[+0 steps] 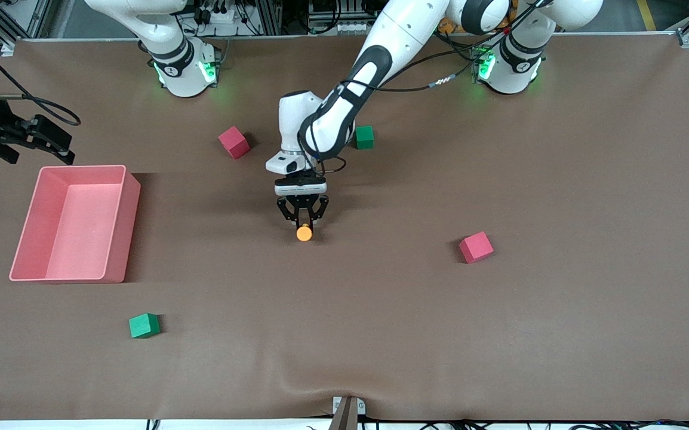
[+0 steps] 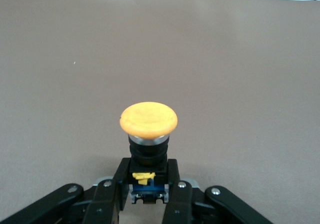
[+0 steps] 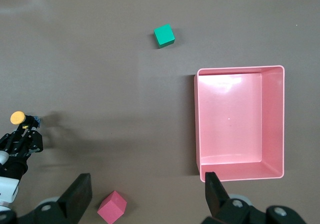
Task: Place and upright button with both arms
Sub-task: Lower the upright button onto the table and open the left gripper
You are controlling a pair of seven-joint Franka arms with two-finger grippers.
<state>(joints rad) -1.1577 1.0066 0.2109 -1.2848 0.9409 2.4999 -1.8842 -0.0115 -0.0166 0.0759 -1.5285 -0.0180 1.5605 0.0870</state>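
Left tool [image 1: 303, 222] reaches down mid-tabletop [image 1: 559, 328], clenched on button [image 1: 304, 233], cap toward front camera; right tool [image 3: 147, 194] waits released

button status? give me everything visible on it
The button has a round, matte orange cap with a slightly scuffed top, on a short black neck, with a blue base and a small yellow tab. The left gripper is shut on that base, fingers on either side, cap pointing away from the wrist. In the front view it sits mid-table, over bare brown mat; whether it touches the mat is unclear.
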